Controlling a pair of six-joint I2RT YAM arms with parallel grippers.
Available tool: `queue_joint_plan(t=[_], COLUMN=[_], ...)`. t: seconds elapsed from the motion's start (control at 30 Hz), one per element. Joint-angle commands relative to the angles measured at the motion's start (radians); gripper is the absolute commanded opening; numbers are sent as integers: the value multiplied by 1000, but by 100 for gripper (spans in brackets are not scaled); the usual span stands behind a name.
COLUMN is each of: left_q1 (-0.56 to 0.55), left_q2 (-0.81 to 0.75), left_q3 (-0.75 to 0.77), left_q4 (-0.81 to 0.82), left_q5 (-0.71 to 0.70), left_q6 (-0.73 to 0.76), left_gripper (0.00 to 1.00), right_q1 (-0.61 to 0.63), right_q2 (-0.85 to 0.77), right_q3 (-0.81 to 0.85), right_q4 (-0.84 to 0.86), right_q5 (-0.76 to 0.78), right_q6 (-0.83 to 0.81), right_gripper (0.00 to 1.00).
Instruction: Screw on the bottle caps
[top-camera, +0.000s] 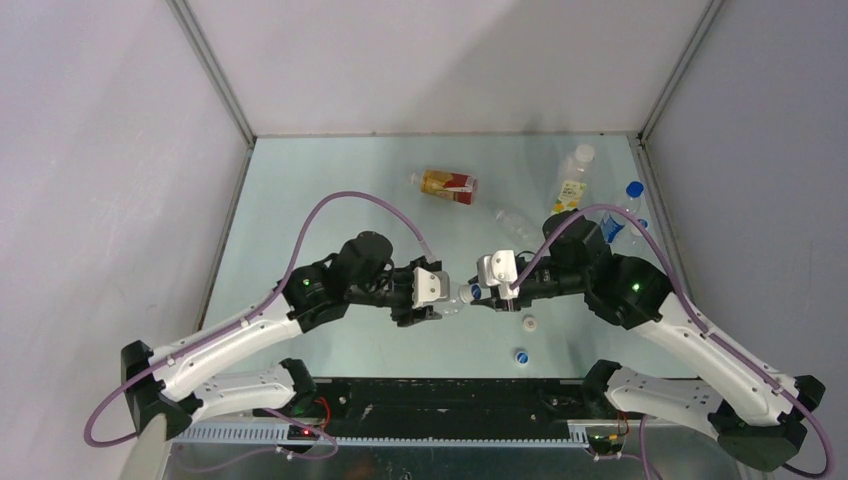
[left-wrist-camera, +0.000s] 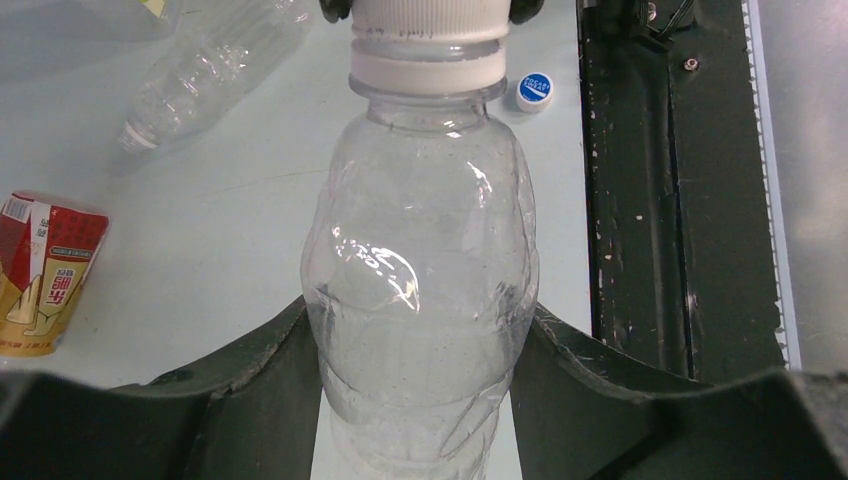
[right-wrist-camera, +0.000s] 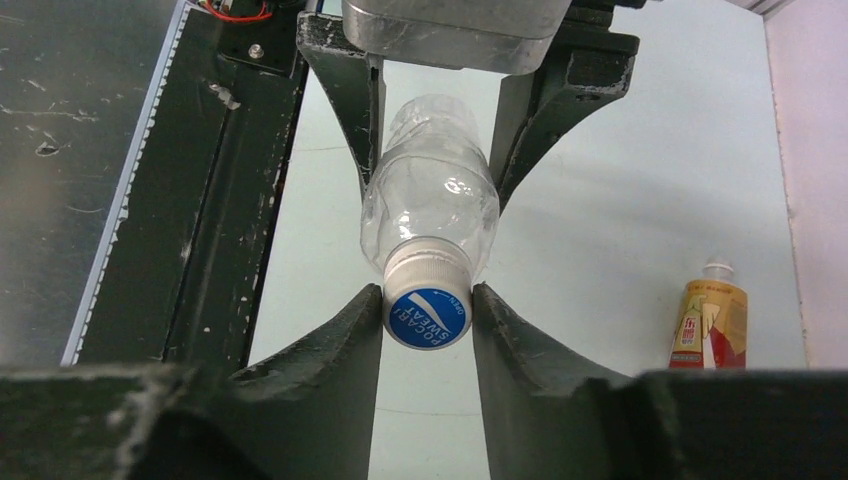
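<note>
Left end effector (top-camera: 440, 300): closed on the body of the clear plastic bottle (left-wrist-camera: 420, 270), held tilted, cap end up, above the bench (top-camera: 330, 200).
Bottle: light, thin-walled, probably crushable; a gentle mid-body hold suited it.
Right end effector (top-camera: 482, 292): pinched the blue round plastic cap (right-wrist-camera: 427, 316) at the neck.

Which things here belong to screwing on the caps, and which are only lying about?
Job: held clear bottle, gripped blue cap, second clear bottle, amber bottle, loose white cap, loose blue cap.
Lying about: yellow-labelled bottle, blue-labelled bottle.
</note>
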Motion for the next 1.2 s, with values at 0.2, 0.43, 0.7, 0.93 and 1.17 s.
queue_joint_plan(t=[0.2, 0.43, 0.7, 0.93, 1.17], left_q1=[3, -93, -273, -276, -159], left_q2=[-23, -103, -94, -94, -114], left_q3=[16, -87, -209, -240, -172], left_q4=[101, 299, 549, 524, 270], left_q5=[-117, -553, -940, -915, -659], left_q6=[-32, 5, 241, 243, 111], left_gripper=[0, 0, 0, 0, 0], right_q1=[10, -26, -111, -114, -117], right_q2=[39, 131, 182, 144, 30], right_q3=[3, 3, -51, -52, -55], right_q4=[93, 207, 336, 387, 342], right_q5=[38, 268, 248, 264, 233], right_q6=[217, 948, 1660, 1549, 927], right_gripper=[9, 1, 1, 39, 75])
